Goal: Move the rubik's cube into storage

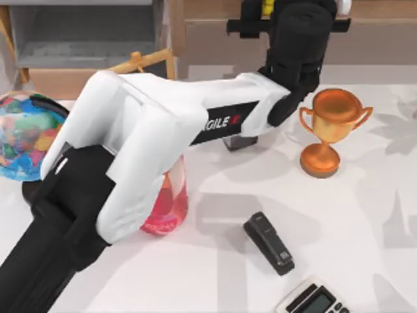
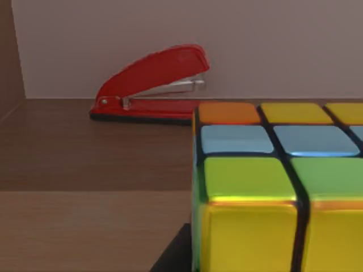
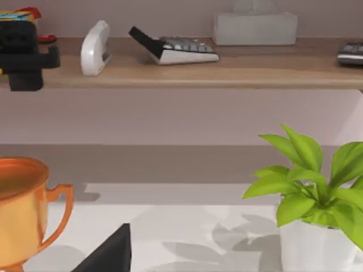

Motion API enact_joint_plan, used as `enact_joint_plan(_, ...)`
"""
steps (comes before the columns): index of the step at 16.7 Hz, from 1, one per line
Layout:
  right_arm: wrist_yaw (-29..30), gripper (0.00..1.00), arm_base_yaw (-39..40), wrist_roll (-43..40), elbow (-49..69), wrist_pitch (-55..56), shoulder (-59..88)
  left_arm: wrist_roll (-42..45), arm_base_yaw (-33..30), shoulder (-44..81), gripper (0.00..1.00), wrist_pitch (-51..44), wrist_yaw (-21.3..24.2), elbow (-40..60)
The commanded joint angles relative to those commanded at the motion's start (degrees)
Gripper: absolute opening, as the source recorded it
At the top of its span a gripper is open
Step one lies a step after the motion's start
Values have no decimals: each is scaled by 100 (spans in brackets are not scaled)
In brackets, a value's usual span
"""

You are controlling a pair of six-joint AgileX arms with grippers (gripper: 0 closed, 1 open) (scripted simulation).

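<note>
Top view: the left arm [image 1: 150, 130] of the AgileX pair reaches from the worktop's [image 1: 365, 215] near left corner diagonally toward the far edge, its white casing covering much of the left half. Its black wrist section rises over the wooden shelf [image 1: 215, 32] behind the far edge, where a sliver of yellow shows at the tip; whether the jaws are open or closed cannot be told here. A copper trophy [image 1: 331, 127] stands toward the far right of the worktop, a black stapler [image 1: 268, 242] lies near the middle of the near half, and a calculator [image 1: 313, 298] sits at the near edge. A globe [image 1: 26, 134] stands at the left edge, and a pink-red vessel [image 1: 166, 199] is partly hidden under the arm.

Left wrist view: the rubik's cube [image 2: 272, 187] sits close before the camera above a brown wooden shelf surface — orange, yellow, pale blue and green stickers on one face, yellow on the next. A red stapler [image 2: 150, 85] rests on the shelf against the back wall, apart from the cube.

Right wrist view: the left gripper [image 3: 22, 54] shows as a black block at shelf level with the cube's coloured edge at its top. On the shelf lie a white stapler [image 3: 95, 48], a tilted calculator [image 3: 173, 50] and a tissue box [image 3: 255, 27]. A green potted plant [image 3: 315, 192] stands on the worktop — the trophy beside the view's edge.
</note>
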Motion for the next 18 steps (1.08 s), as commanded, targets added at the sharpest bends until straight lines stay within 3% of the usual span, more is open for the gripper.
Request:
enact_joint_plan(9,0,100,0,0,0,0,0,8,-23,-78,0,-21,-24,-26)
enact_joint_plan(18,0,100,0,0,0,0,0,29,-223,-566,0,-128,-141,-651)
